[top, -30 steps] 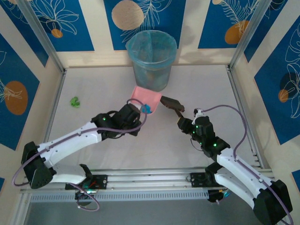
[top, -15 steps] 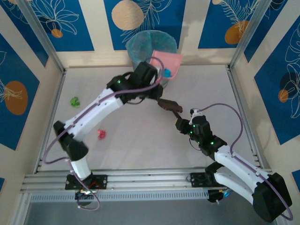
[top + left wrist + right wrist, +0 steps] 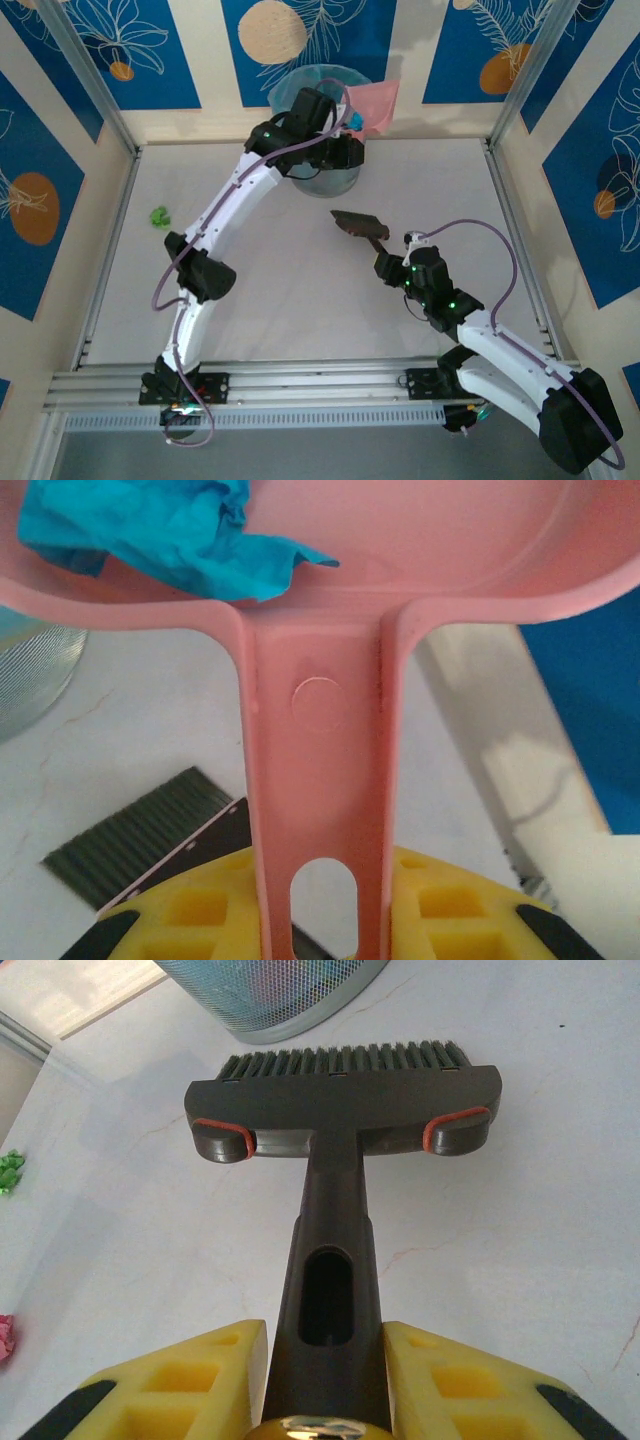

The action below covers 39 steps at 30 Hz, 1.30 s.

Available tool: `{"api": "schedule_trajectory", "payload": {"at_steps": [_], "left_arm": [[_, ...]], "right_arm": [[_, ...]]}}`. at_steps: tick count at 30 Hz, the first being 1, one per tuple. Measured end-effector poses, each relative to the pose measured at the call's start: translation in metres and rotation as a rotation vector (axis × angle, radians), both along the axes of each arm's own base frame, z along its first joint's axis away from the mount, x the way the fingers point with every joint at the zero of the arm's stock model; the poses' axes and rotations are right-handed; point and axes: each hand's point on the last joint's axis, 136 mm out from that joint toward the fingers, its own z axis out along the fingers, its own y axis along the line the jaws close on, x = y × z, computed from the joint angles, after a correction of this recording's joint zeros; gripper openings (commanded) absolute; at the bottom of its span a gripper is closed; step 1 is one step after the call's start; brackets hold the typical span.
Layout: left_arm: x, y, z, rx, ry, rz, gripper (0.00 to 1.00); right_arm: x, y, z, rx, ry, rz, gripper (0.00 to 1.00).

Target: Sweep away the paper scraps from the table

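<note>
Green scrap [image 3: 159,215] lies on white table [image 3: 300,310] (left side); cyan scrap [image 3: 170,530] sits in dustpan [image 3: 320,730].

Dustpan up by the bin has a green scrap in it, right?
Not quite. The scrap in the dustpan is blue, not green, as the left wrist view shows. The dustpan is indeed up by the bin.

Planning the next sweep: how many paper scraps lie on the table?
2: a green scrap near the table's left edge, a red scrap nearer its front edge; others may be hidden.
</note>
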Motion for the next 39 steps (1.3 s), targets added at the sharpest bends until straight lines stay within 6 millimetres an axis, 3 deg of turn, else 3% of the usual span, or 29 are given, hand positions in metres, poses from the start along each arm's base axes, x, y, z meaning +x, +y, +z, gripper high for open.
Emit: {"api": "schedule_trajectory", "payload": {"at_steps": [11,16,19,24,32,39], "left_arm": [[0.053,0.009,0.04,-0.372,0.132,0.075,0.0],[0.065,0.009,0.05,-0.49,0.199,0.102,0.0],[0.074,0.006,0.046,-0.562,0.252,0.128,0.0],[0.085,0.002,0.02,-0.632,0.385,0.189,0.0],[0.09,0.0,0.042,-0.736,0.391,0.187,0.0],[0.093,0.005,0.038,-0.774,0.428,0.2,0.0]], "right_arm": [[0.0,0.002,-0.001,-0.003,-0.001,0.006,0.0],[0.0,0.002,-0.001,-0.011,-0.003,0.011,0.0],[0.0,0.002,-0.001,-0.016,-0.006,0.013,0.0],[0.0,0.002,-0.001,-0.019,-0.007,0.015,0.0],[0.0,0.001,-0.001,-0.022,-0.009,0.016,0.0],[0.001,0.001,-0.001,-0.025,-0.01,0.012,0.0]]}}
